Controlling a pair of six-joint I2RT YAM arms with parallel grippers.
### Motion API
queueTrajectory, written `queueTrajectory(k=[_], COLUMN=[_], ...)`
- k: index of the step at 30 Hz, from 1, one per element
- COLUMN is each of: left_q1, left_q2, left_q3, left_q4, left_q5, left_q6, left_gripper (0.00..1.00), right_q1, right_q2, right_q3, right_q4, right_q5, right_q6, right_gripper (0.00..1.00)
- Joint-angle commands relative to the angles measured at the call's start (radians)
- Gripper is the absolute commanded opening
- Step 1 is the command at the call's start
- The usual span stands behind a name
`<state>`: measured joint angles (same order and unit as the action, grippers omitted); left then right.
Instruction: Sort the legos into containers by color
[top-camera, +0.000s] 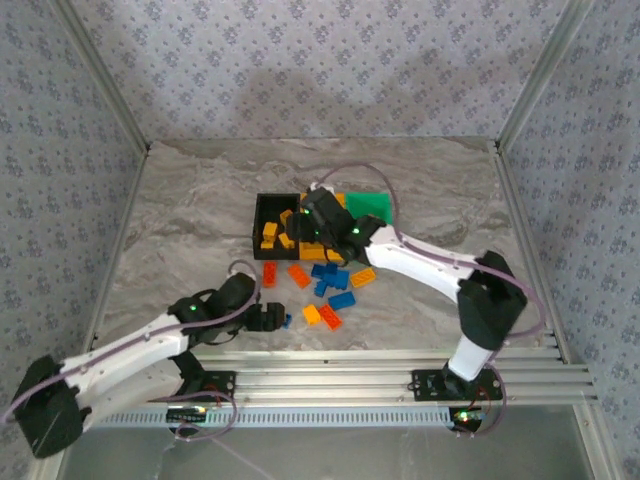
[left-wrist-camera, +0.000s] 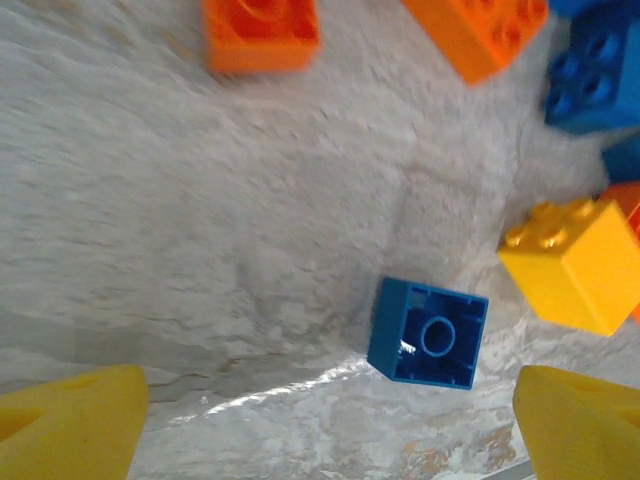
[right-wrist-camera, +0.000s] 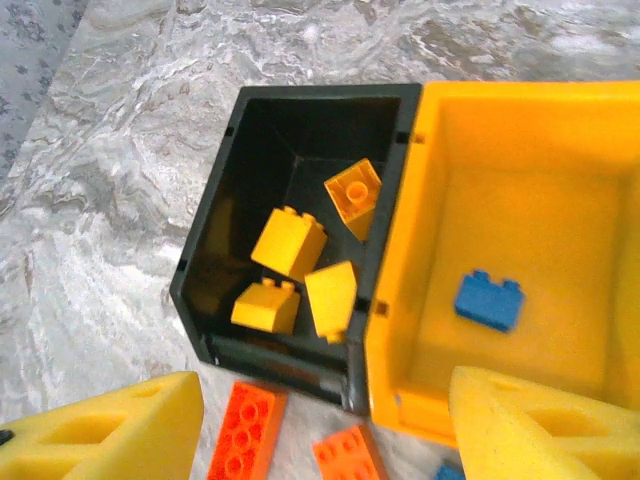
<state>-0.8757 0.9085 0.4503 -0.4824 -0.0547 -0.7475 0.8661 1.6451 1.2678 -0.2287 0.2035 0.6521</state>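
Observation:
Blue, red-orange and yellow legos lie loose on the marble table (top-camera: 180, 200) in front of the containers. My left gripper (left-wrist-camera: 325, 430) is open and low over the table. An upturned blue lego (left-wrist-camera: 428, 333) lies just ahead of its yellow fingertips (left-wrist-camera: 70, 425), nearer the right one. My right gripper (right-wrist-camera: 320, 430) hangs open and empty over the near edge of the black bin (right-wrist-camera: 205, 230) and yellow-orange bin (right-wrist-camera: 520, 180). The black bin holds several yellow legos (right-wrist-camera: 290, 242). One blue lego (right-wrist-camera: 490, 300) lies in the yellow-orange bin. The green bin (top-camera: 368, 205) stands behind the right arm.
Two red-orange bricks (right-wrist-camera: 247, 430) lie right below the black bin's front wall. A yellow brick (left-wrist-camera: 575, 265) and more blue bricks (left-wrist-camera: 598, 70) sit to the right of the left gripper. Metal rails (top-camera: 400, 375) run along the table's near edge.

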Motion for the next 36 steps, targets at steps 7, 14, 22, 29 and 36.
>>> queueTrajectory(k=[7, 14, 22, 29, 36], left_q1=[-0.151, -0.187, -0.192, -0.192, -0.105], left_q2=[0.305, 0.445, 0.477, 0.469, 0.328], left_q3=[0.127, 0.165, 0.174, 0.188, 0.297], left_q4=[0.042, 0.064, 0.113, 0.083, -0.005], left_q5=[-0.106, -0.159, -0.216, -0.205, -0.198], left_q6=[0.036, 0.042, 0.081, 0.071, 0.129], left_gripper=[0.84, 0.73, 0.56, 0.34, 0.32], right_q1=[0.007, 0.005, 0.004, 0.005, 0.002], right_q2=[-0.276, -0.404, -0.46, -0.478, -0.504], right_q3=[-0.32, -0.413, -0.459, -0.482, -0.518], right_q4=[0.037, 0.028, 0.027, 0.03, 0.036], right_q5=[0.084, 0.119, 0.123, 0.123, 0.127], right_q6=[0.097, 0.113, 0.119, 0.123, 0.14], right_gripper=[0.68, 0.69, 0.7, 0.7, 0.7])
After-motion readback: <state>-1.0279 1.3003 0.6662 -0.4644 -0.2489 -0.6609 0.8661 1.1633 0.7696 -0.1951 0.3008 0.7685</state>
